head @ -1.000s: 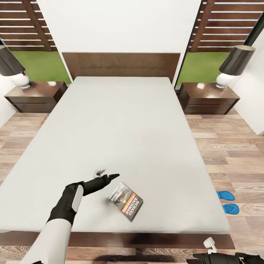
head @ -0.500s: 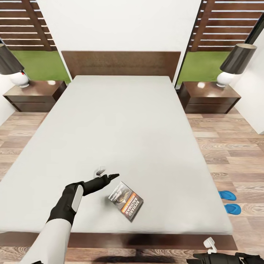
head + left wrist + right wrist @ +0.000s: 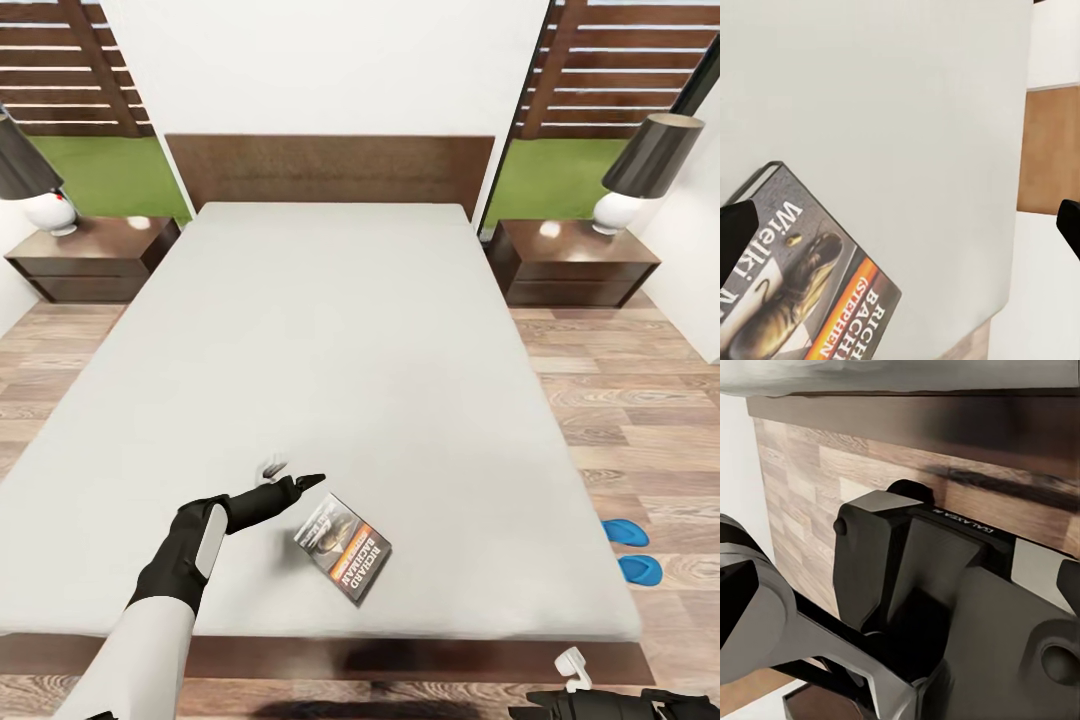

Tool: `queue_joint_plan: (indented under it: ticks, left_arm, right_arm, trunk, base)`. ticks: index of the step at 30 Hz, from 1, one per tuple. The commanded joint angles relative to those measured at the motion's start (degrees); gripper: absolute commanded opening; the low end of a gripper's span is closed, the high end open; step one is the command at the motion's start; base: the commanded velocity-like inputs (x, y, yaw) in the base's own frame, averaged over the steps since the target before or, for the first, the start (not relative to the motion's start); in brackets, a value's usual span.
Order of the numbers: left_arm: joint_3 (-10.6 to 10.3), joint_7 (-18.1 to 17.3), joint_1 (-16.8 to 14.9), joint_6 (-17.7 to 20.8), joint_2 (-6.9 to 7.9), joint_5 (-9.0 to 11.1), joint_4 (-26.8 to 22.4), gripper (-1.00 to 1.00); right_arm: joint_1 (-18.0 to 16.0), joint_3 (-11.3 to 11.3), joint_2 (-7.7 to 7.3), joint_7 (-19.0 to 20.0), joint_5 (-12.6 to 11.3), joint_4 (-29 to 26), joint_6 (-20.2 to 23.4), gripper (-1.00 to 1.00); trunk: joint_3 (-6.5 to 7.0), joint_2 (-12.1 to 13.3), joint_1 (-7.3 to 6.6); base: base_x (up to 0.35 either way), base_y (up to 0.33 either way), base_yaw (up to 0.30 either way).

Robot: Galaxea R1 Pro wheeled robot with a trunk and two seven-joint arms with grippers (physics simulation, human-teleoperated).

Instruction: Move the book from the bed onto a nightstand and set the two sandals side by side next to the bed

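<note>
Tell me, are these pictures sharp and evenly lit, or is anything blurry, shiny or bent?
Head view: sharp, flat light; bright glare spots on each nightstand top, and the wide lens splays the bed outward. Left wrist view: the book is close and slightly soft. Right wrist view: dim and shadowed, wood floor grain blurred.

The bed (image 3: 330,170) has a dark matt wood frame under a smooth pale cloth mattress; the book (image 3: 343,547) wears a glossy paper cover; the nightstand (image 3: 580,262) tops shine; the floor (image 3: 620,400) looks grained wood plank
</note>
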Motion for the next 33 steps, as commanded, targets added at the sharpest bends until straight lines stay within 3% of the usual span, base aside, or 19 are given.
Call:
queue_joint_plan:
  ticks: [1,33]
  left_arm:
    - [0.22,-0.11,-0.04,0.39,-0.06,0.17,0.00,1.00]
    - [0.22,-0.11,-0.04,0.39,-0.06,0.17,0.00,1.00]
  right_arm:
    - [-0.01,-0.49,0.03,0.28,0.52,-0.07,0.52,1.00]
    - [-0.01,-0.51,0.03,0.30,0.51,-0.07,0.52,1.00]
  trunk:
    - [-0.22,-0.44,0.23]
    - [-5.97,-13.27,7.25]
  base:
    - [0.000,0.000,0.000]
    - [0.000,0.000,0.000]
